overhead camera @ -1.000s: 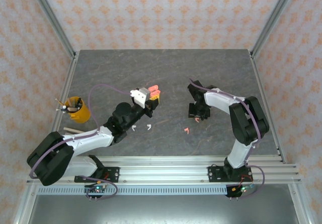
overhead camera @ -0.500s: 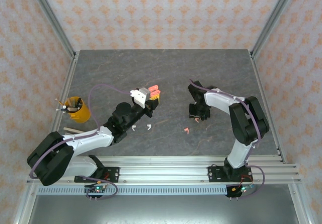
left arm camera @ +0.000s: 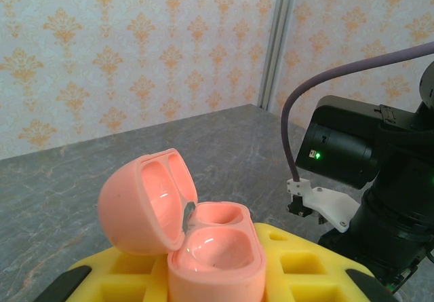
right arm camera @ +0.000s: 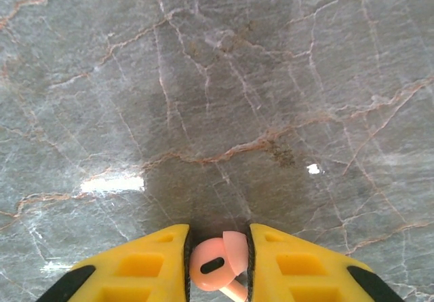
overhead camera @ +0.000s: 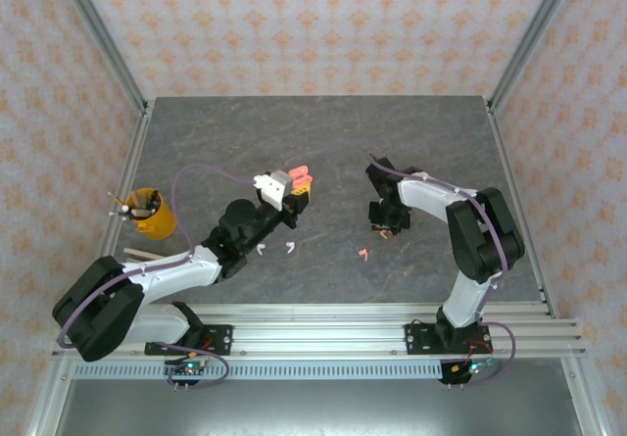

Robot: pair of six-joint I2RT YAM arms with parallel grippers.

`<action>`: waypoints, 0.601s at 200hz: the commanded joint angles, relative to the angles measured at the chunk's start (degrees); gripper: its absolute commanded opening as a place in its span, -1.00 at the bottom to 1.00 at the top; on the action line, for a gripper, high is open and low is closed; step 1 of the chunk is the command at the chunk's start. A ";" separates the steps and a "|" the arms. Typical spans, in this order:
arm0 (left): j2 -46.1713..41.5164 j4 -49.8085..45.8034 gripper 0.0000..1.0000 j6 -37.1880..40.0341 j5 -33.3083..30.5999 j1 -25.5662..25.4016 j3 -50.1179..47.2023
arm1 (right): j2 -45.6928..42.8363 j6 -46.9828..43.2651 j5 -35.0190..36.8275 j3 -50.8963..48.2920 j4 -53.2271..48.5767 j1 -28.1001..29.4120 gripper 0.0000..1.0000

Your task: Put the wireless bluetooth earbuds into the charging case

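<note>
The left gripper (left arm camera: 210, 269) clamps the open charging case (left arm camera: 203, 237), both wells empty. The right gripper (right arm camera: 218, 249) pinches a coral-pink earbud (right arm camera: 227, 248) over the table (right arm camera: 203, 78), head outward, stem seemingly trailing wristward

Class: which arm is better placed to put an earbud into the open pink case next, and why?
Right: the right gripper has a coral-pink earbud between its fingers, while the left gripper holds the open charging case.

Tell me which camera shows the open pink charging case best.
Left wrist: the pink charging case fills the foreground, lid hinged open, both wells empty, seated between yellow jaws. Top external reduces it to a small coral patch at the tip of the left arm.
</note>
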 commanded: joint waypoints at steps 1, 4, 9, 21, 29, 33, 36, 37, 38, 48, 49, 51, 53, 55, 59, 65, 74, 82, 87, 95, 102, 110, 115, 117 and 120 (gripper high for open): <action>-0.59 2.05 -1.00 -0.31 0.03 0.60 1.96 | -1.37 1.23 -0.44 -1.68 0.30 0.38 -0.51; -0.65 2.05 -1.00 -0.39 -0.01 0.60 1.96 | -1.55 1.39 -0.53 -1.77 0.43 0.38 -0.51; -0.61 2.05 -1.00 -0.44 -0.02 0.60 1.96 | -1.90 1.60 -0.72 -1.94 0.69 0.38 -0.51; -0.64 1.98 -1.00 -0.39 0.07 0.60 2.04 | -2.87 2.21 -1.06 -2.35 1.36 0.38 -0.52; -0.60 1.88 -1.00 -0.35 0.09 0.57 2.13 | -3.52 2.68 -1.21 -2.62 1.84 0.40 -0.52; -0.67 1.79 -1.00 -0.35 0.09 0.60 2.21 | -3.94 2.94 -1.26 -2.82 2.09 0.38 -0.53; -0.68 1.68 -1.00 -0.35 0.12 0.60 2.22 | -4.30 3.16 -1.27 -2.91 2.33 0.38 -0.53; -0.67 1.64 -1.00 -0.35 0.09 0.60 2.22 | -4.39 3.24 -1.31 -2.93 2.37 0.38 -0.53; -0.71 1.63 -1.00 -0.35 0.13 0.60 2.22 | -4.48 3.29 -1.33 -2.93 2.43 0.38 -0.53; -0.79 1.51 -1.00 -0.25 0.16 0.60 2.31 | -5.66 3.90 -1.43 -3.27 3.17 0.38 -0.54; -0.81 1.47 -1.00 -0.26 0.16 0.55 2.31 | -5.73 3.97 -1.43 -3.32 3.23 0.38 -0.54; -0.83 1.44 -1.00 -0.24 0.16 0.59 2.33 | -6.07 4.13 -1.48 -3.36 3.34 0.38 -0.54; -0.90 1.37 -1.00 -0.19 0.16 0.59 2.36 | -6.36 4.19 -1.51 -3.44 3.50 0.38 -0.54; -0.85 1.35 -1.00 -0.18 0.16 0.60 2.37 | -6.62 4.27 -1.50 -3.46 3.65 0.38 -0.54; -0.89 1.33 -1.00 -0.09 0.16 0.60 2.39 | -7.22 4.46 -1.44 -3.63 3.87 0.38 -0.54; -0.99 1.01 -1.00 -0.04 0.22 0.60 2.46 | -8.17 4.71 -1.60 -3.85 4.45 0.38 -0.54; -1.14 0.67 -1.00 0.13 0.29 0.60 2.57 | -9.67 5.31 -1.68 -3.97 4.94 0.40 -0.55; -1.31 0.51 -1.00 0.17 0.33 0.60 2.65 | -11.20 5.59 -1.98 -4.03 5.60 0.40 -0.55; -1.36 0.39 -1.00 0.24 0.34 0.60 2.73 | -12.30 5.97 -1.99 -4.11 6.06 0.39 -0.55; -1.51 0.05 -1.00 0.35 0.48 0.60 2.87 | -13.96 6.44 -2.16 -3.96 6.68 0.38 -0.55; -1.55 -0.10 -1.00 0.50 0.60 0.60 2.99 | -15.47 6.77 -2.39 -3.89 7.26 0.42 -0.55; -1.63 -0.46 -1.00 0.76 0.81 0.60 3.26 | -17.11 7.30 -2.40 -3.47 7.67 0.38 -0.55; -1.73 -0.71 -1.00 0.89 1.00 0.59 3.51 | -17.87 7.52 -2.44 -3.10 7.86 0.38 -0.55; -1.74 -0.84 -1.00 0.92 1.07 0.60 3.60 | -18.36 7.47 -2.48 -2.93 7.93 0.38 -0.55; -1.82 -1.03 -1.00 0.96 1.18 0.60 3.77 | -19.01 7.62 -2.65 -2.65 7.99 0.38 -0.55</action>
